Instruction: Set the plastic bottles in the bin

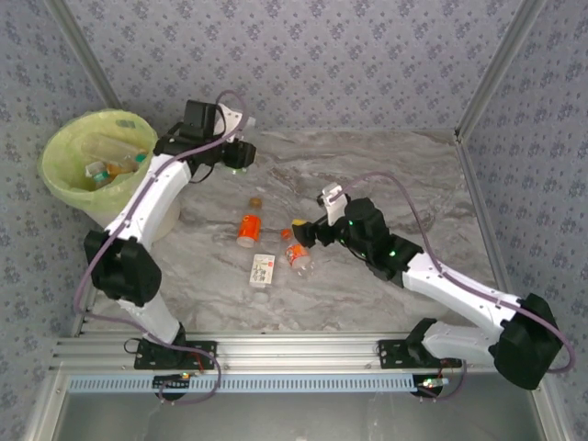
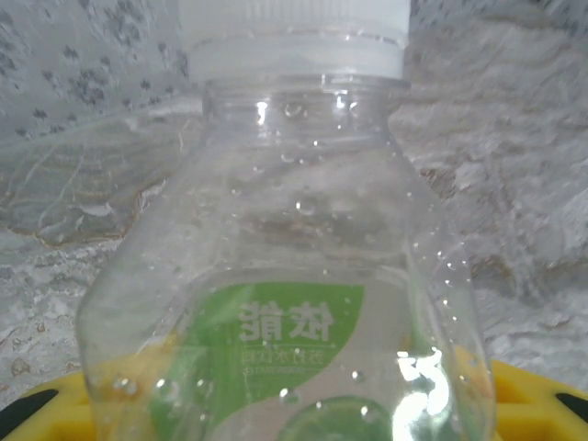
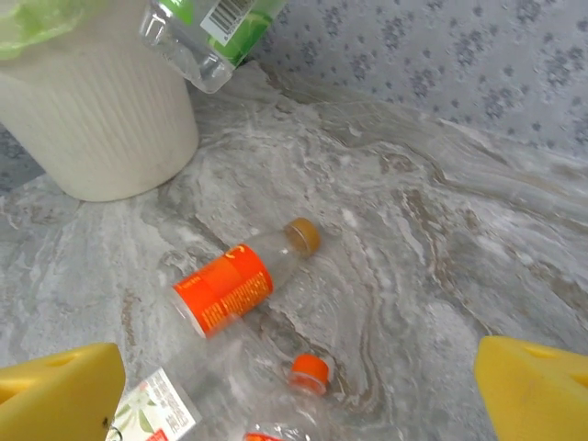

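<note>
Plastic bottles (image 1: 248, 229) lie on the table (image 1: 404, 175). The left end effector (image 1: 237, 154) squeezes a green bottle (image 2: 294, 276) near the bin (image 1: 48, 170). It looks slippery and might fall outside. The right end effector (image 3: 299, 395) is wide open above them.

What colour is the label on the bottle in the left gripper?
Green label, clearest in left wrist view.

Robotics lab test cell, not a lived-in room. Two white-and-black robot arms (image 1: 152, 197) are bolted to an aluminium rail (image 1: 294, 352) along the near edge of a marble-patterned table (image 1: 404, 175). Grey floral wallpaper (image 1: 349, 55) in bare metal frame posts (image 1: 496, 66) boxes it in left, right and far. It is a staged set, with plastic bottles (image 1: 248, 230) strewn mid-table and a lined bin (image 1: 50, 161) far left.
</note>
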You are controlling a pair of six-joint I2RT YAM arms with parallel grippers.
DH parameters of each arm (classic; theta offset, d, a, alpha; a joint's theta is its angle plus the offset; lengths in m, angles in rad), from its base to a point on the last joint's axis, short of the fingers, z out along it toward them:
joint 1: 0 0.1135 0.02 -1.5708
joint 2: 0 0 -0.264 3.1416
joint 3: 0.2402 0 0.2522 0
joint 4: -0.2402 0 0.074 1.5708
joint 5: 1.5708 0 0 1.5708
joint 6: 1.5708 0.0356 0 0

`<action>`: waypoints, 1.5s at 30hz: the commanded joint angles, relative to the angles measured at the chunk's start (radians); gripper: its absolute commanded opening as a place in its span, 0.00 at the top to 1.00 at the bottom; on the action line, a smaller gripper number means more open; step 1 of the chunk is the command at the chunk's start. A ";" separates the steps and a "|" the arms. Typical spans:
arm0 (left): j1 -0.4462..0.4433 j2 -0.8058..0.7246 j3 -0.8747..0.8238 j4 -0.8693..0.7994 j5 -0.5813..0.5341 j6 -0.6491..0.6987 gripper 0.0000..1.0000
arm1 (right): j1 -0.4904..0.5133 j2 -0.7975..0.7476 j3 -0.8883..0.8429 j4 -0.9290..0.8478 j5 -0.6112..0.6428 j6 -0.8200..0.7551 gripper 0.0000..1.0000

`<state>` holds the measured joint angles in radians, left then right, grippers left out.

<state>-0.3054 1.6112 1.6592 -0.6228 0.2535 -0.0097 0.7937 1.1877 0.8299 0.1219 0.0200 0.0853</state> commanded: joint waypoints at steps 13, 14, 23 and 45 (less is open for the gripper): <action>0.033 -0.247 0.050 0.119 -0.182 -0.130 0.60 | 0.008 0.076 0.102 0.093 0.032 0.064 0.00; 0.038 -0.257 0.050 0.130 -0.191 -0.145 0.60 | 0.009 0.076 0.103 0.091 0.035 0.064 0.00; 0.112 -0.283 0.110 0.099 -0.562 -0.190 0.60 | 0.009 0.088 0.103 0.084 0.040 0.067 0.00; 0.690 -0.256 0.013 -0.097 -0.513 -0.497 0.59 | 0.009 0.117 0.144 0.017 0.023 0.056 0.00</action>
<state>0.3519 1.3479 1.6741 -0.6800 -0.2512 -0.4667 0.7975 1.2999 0.9394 0.1677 0.0402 0.1413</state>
